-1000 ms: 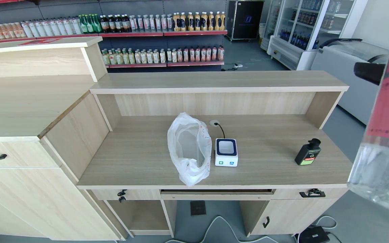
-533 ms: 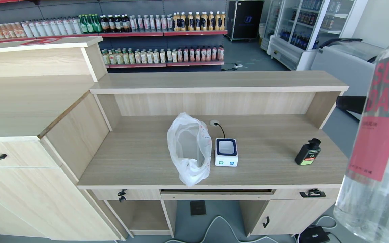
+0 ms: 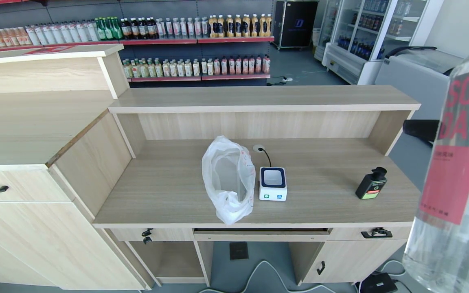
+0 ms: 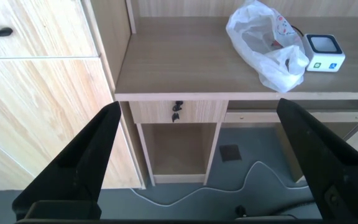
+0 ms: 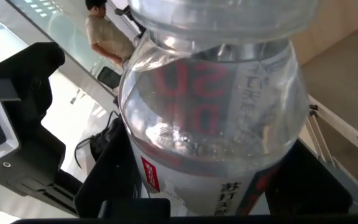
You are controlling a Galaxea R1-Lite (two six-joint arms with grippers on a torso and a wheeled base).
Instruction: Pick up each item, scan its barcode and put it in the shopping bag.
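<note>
A clear soda bottle (image 3: pixel 454 179) with a red label hangs close to the head camera at the far right, off the counter's right end. My right gripper (image 3: pixel 454 124) is shut on it, black fingers (image 3: pixel 419 129) on either side of its upper body. The right wrist view looks along the soda bottle (image 5: pixel 216 106) held in that gripper (image 5: pixel 219 186). A white plastic shopping bag (image 3: pixel 228 183) stands open at mid-counter, with the white scanner (image 3: pixel 273 184) just to its right. A small black bottle (image 3: pixel 371 185) stands near the counter's right end. My left gripper (image 4: pixel 197 162) is open, low before the counter's left part.
The wooden counter (image 3: pixel 169 191) has a raised back shelf (image 3: pixel 263 97) and a taller cabinet (image 3: pixel 35 122) on the left. The scanner's cable (image 3: pixel 265 155) runs to a hole behind it. Drawers and cables lie under the counter; shelves of drinks stand behind.
The soda bottle in my right gripper has come down and leftward in the head view, most of it within the first half second. The bag, scanner and black bottle stay put.
</note>
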